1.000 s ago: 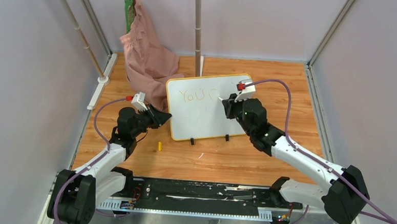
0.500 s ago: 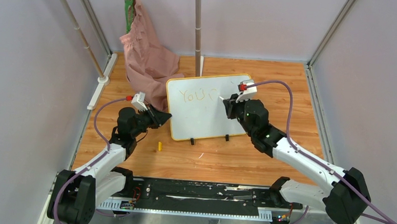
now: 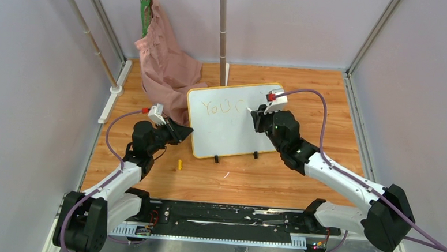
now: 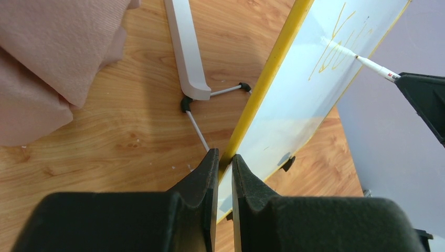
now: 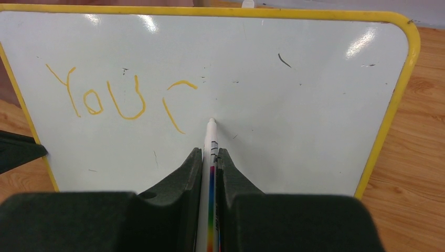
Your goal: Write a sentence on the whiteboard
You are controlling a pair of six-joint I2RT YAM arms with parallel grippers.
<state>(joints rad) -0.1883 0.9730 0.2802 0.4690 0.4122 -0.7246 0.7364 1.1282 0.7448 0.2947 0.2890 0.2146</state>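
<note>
The whiteboard stands tilted on its 2 black feet, mid-table. My left fingers pinch its yellow left edge, low down. My right fingers are clamped on a pen, its tip on the white face just right of the orange writing: 1 line, "YOU" plus 2 strokes, perhaps an r or a part-made c. A pink cloth hangs behind the whiteboard's far left corner.

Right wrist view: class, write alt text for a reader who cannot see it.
The right gripper holds a white marker, its tip on a yellow-framed whiteboard. Orange handwriting left of the tip reads "You", followed by an unfinished curved letter. Wooden tabletop shows at the right.
</note>
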